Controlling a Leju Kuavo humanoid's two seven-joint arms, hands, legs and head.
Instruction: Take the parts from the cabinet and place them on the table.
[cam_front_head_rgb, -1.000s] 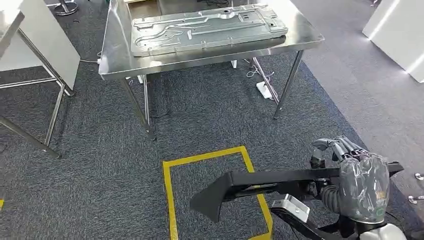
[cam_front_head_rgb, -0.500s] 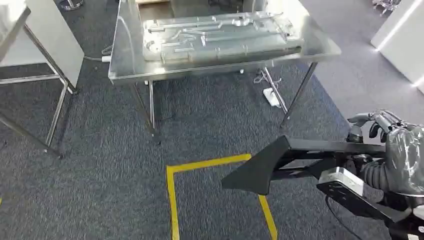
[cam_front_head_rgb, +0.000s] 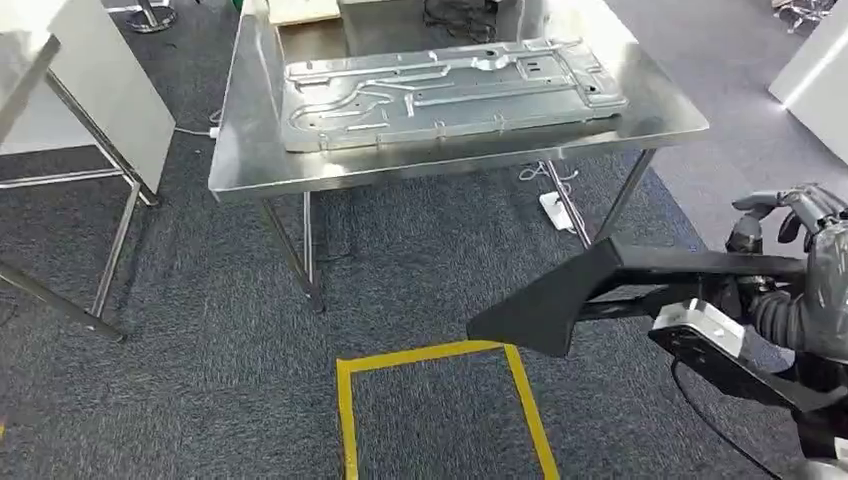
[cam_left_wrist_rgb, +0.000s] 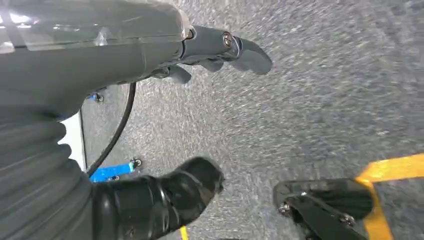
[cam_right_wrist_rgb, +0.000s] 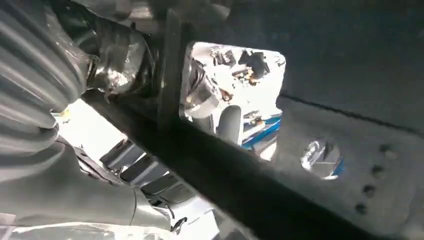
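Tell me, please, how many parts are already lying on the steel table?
1: a large stamped metal panel lies flat on the steel table. A second part, the black bracket, is off the table in the right hand.

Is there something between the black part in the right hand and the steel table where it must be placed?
Nothing visible blocks the way: bare carpet lies between the black part, held by the right hand, and the steel table. A large metal panel already covers much of the tabletop.
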